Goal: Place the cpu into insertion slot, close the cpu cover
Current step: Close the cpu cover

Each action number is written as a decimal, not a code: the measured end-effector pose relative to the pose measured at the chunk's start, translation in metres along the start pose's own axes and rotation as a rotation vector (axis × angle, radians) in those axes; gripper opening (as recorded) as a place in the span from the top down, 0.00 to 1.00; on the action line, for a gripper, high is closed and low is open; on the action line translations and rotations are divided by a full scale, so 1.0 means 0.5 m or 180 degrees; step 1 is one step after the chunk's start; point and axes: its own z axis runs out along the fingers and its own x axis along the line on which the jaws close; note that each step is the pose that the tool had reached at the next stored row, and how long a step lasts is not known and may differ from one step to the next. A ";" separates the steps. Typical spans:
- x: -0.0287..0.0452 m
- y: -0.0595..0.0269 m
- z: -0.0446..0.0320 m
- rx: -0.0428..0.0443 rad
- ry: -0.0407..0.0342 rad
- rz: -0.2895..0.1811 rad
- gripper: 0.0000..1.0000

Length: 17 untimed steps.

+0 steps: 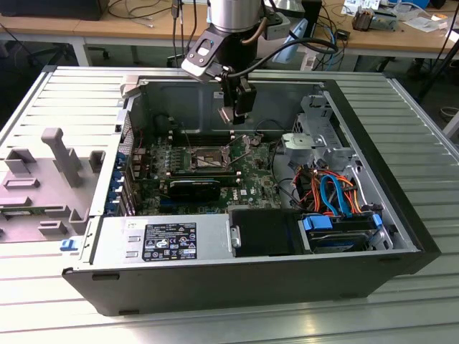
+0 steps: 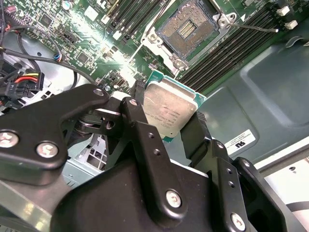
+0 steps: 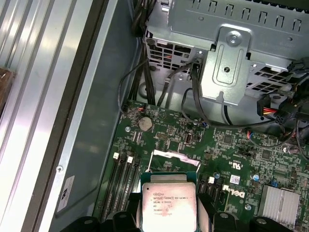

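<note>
Pincer (image 2: pixel 166 116) with cpu (image 2: pixel 174 104) above ribbed table (image 1: pixel 229 326)

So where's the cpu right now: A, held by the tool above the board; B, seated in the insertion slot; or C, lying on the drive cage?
A: the tool has the cpu clamped between its fingers, while the insertion slot lies open and bare.
</note>
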 end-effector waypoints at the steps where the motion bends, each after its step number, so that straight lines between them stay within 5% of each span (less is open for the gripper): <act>1: 0.000 0.000 0.000 0.0000 0.0000 0.0004 0.45; 17: 0.000 0.000 0.001 -0.0001 -0.0005 0.0060 0.45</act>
